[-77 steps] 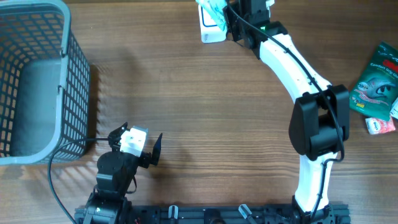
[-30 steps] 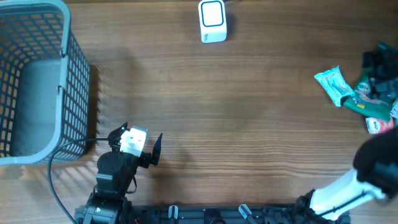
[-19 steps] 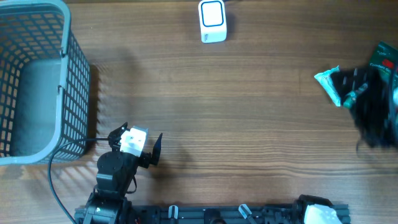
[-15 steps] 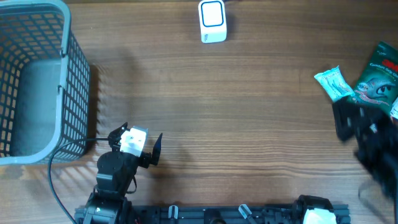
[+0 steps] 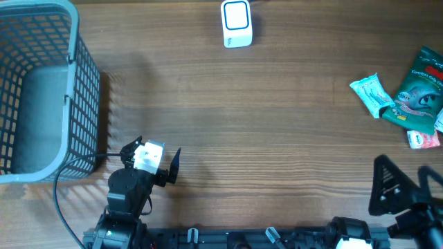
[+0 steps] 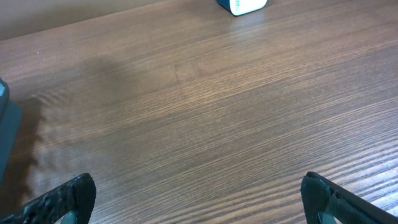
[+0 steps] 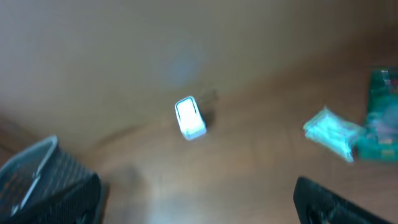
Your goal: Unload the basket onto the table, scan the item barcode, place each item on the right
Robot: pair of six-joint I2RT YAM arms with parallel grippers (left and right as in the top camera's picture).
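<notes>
Overhead, print on teal packet [image 5: 372, 95] is unreadably small.

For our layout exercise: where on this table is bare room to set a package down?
Mid-table is bare wood, bordered by the basket left, the scanner at the far edge and the teal packet right. Crowded: the right edge, where teal packet, green package and a small pink item cluster.

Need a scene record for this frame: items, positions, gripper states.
scanner: far edge, centre; nothing in front of it
teal packet: right side, beside green pack; not held
basket: far left; no item seen inside
left gripper: open, empty, near edge by basket
right gripper: open, empty, near right corner
</notes>
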